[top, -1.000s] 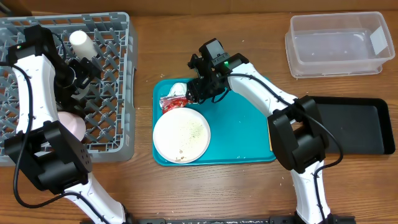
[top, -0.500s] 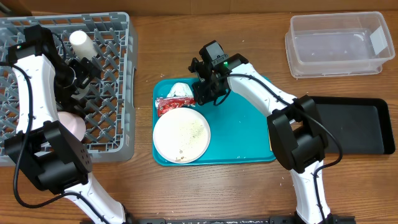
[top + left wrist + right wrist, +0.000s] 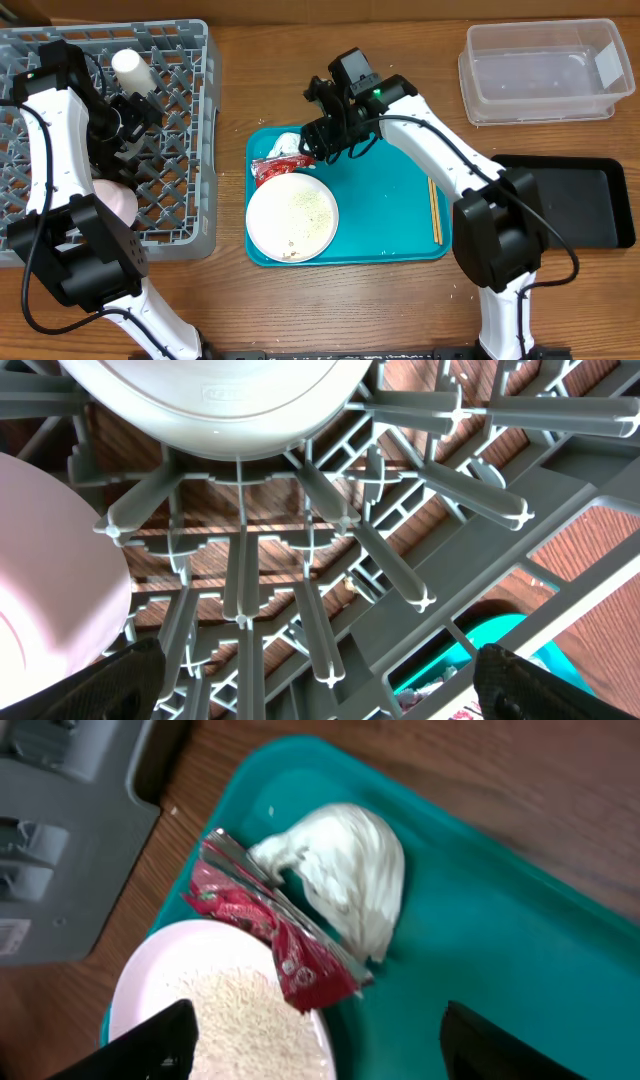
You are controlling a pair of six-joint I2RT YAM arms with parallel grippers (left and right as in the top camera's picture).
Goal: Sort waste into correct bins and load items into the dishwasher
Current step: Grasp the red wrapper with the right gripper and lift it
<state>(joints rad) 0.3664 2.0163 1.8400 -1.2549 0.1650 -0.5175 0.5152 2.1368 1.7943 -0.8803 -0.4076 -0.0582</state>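
The right gripper (image 3: 318, 140) hangs over the upper left corner of the teal serving tray (image 3: 385, 215) in the middle of the overhead view, jaws spread with nothing between them. In the right wrist view its dark fingertips (image 3: 165, 1040) sit in the bottom corners, well apart. Just under it lies the crumpled white tissue (image 3: 345, 870). Touching the tissue's lower left side is the shiny red wrapper (image 3: 275, 935), whose lower end overlaps the rim of the round white plate (image 3: 291, 218). The plate fills the tray's lower left and carries a scatter of rice grains (image 3: 303, 205). The wooden chopsticks (image 3: 434, 210) lie along the tray's right edge, well apart from the rest.

The grey dish rack (image 3: 205, 120) takes up the upper left of the frame. The left gripper (image 3: 135, 112) is down inside it, jaws spread wide and gripping nothing; the left wrist view shows only rack pegs (image 3: 240, 575) between its fingertips. A small white cup (image 3: 132, 68) lies in the rack just above that gripper, and a pinkish bowl (image 3: 118, 200) sits lower, partly behind the arm.

The clear tub (image 3: 545, 70) stands at the upper right, the black tray (image 3: 585, 200) at the right edge below it, beside the serving tray.
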